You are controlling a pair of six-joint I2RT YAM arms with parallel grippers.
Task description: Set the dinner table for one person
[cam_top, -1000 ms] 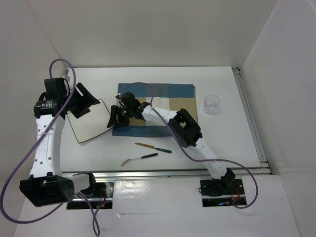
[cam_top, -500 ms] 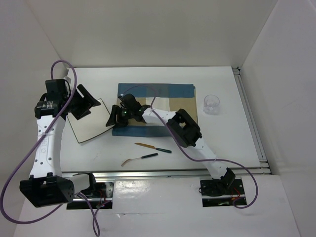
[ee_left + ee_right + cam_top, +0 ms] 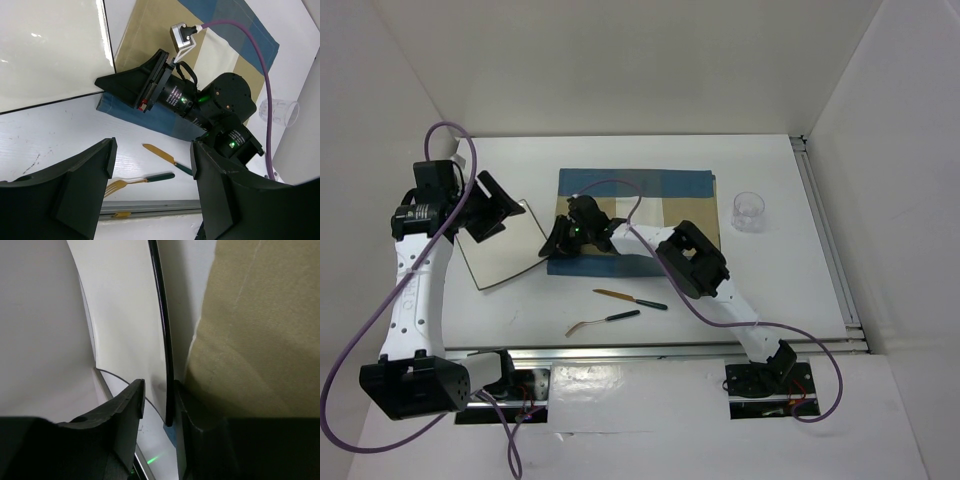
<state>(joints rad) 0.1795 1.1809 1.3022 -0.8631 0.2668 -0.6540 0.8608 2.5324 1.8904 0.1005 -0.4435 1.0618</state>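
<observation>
Eased toward the near edge of the worktop [image 3: 790,290], the right hand [image 3: 551,242] narrowly straddles the white plate [image 3: 500,255] rim, left hand [image 3: 495,210] wide; next, probably pinch and drag it onto the placemat [image 3: 670,185].

no readable text, small white labels on the right gripper, no brands, no numbers anywhere

**Robot body.** 2 arms, left arm [image 3: 410,300] and right arm [image 3: 740,320]: white link shells, black joint housings, black base blocks. 1 purple cable [image 3: 269,125] loops along each arm. The left gripper [image 3: 150,150] has 2 broad, matte black, wedge-shaped fingers [image 3: 70,190]. The right gripper [image 3: 101,81] has a black cylindrical body with white lettering, green lights and a silver plug [image 3: 181,35].
</observation>
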